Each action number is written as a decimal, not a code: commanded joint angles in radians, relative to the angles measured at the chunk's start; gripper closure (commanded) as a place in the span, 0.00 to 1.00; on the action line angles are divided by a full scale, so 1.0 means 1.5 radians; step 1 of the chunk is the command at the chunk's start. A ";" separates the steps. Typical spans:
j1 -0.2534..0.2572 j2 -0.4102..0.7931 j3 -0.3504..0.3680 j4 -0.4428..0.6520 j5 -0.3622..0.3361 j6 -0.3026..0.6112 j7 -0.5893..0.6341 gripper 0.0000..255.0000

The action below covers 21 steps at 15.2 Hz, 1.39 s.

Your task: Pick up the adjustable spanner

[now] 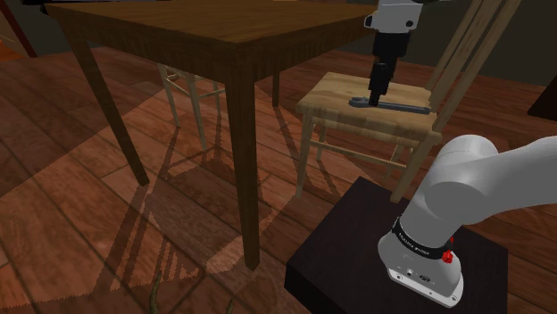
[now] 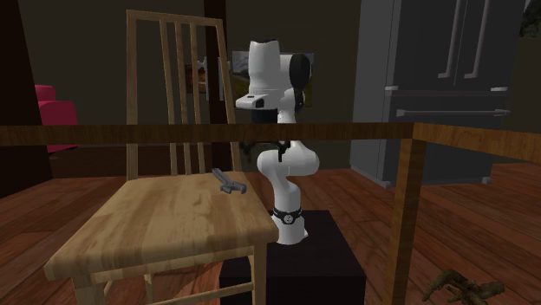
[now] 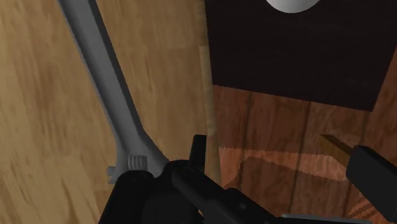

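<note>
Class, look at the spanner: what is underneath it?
The spanner lies flat on the chair's wooden seat, which shows along its handle. The gripper covers its head end, so what is under that part cannot be seen.

Glossy white rounded arm [image 1: 486,178]; black lettered band [image 1: 418,239] and red spots [image 1: 449,239] far from its all-black two-finger claw [image 1: 376,96].

**A:** Is any writing showing anywhere?

**B:** One trace only. A row of tiny white marks is running along the dark band [image 1: 418,243] at the arm's base, well apart from the jaws of the gripper [image 1: 376,95]. It is proving too small to read.

**A:** So nothing legible?

**B:** Nothing is reading as a word, number or sign.
</note>
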 commanded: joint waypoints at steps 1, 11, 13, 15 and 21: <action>0.003 -0.014 -0.044 -0.007 -0.040 0.012 -0.076 0.00; 0.029 -0.010 -0.222 -0.002 -0.166 0.096 -0.335 0.00; 0.023 -0.010 -0.226 -0.020 -0.170 0.113 -0.336 0.00; 0.017 -0.011 -0.231 -0.038 -0.175 0.130 -0.337 0.00; 0.008 -0.008 -0.232 -0.053 -0.176 0.146 -0.340 1.00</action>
